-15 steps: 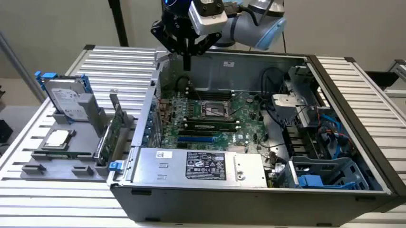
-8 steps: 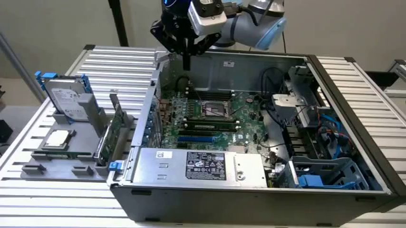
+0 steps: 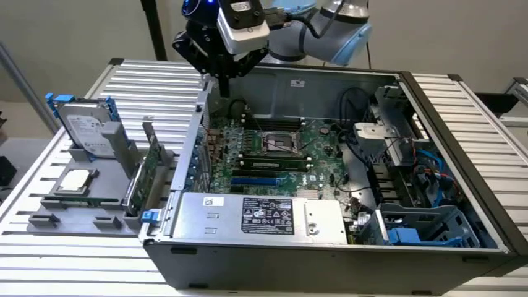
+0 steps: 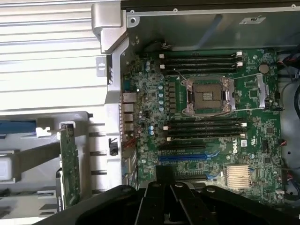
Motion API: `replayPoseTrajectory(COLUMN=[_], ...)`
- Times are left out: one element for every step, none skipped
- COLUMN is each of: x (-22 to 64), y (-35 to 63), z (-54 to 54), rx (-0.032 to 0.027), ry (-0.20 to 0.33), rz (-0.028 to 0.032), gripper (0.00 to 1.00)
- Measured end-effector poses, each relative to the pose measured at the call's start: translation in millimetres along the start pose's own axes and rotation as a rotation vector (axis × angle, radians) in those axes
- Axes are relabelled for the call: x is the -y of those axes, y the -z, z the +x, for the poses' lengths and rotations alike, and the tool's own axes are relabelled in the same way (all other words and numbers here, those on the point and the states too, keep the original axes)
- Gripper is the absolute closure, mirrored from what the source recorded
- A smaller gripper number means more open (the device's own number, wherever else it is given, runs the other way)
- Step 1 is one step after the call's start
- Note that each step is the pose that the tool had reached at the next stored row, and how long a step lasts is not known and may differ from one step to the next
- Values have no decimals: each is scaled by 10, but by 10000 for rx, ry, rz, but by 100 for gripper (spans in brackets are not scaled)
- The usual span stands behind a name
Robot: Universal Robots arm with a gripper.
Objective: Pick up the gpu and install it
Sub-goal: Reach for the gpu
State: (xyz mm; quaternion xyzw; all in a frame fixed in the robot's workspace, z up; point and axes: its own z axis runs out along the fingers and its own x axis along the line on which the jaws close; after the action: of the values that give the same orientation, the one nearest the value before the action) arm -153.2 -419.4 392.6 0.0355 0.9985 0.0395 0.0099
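The gpu (image 3: 145,172) is a thin green card standing on edge in a grey holder (image 3: 78,219) on the exterior view's left, outside the case. In the wrist view the gpu (image 4: 70,168) shows as a narrow green strip beside the case wall. My gripper (image 3: 222,81) hangs above the case's back left corner, well apart from the card. Its fingers (image 4: 157,199) meet over the motherboard (image 4: 253,122), shut with nothing between them. A blue expansion slot (image 4: 183,158) lies bare on the board.
The open computer case (image 3: 462,142) sits on a slatted table (image 3: 148,80). The holder also carries a silver hard drive with blue rails (image 3: 86,127) and a processor chip (image 3: 74,180). A power supply (image 3: 264,216), cables (image 3: 359,133) and a blue drive cage (image 3: 429,226) are inside the case.
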Motion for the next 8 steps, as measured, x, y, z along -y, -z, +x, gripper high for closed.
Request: replayPoseTrajectory(x=[20, 37, 53, 67, 80, 93, 104, 116], y=[2, 4, 6, 8, 8, 9, 10, 9], z=[45, 88, 132, 176, 221, 265, 310, 357], rx=[1, 1, 1, 1, 1, 1, 1, 2], ry=[0, 1, 0, 0, 0, -1, 1, 1], rz=[0, 0, 2, 5, 6, 9, 14, 17], gripper=[100, 100, 100, 100, 100, 100, 100, 100])
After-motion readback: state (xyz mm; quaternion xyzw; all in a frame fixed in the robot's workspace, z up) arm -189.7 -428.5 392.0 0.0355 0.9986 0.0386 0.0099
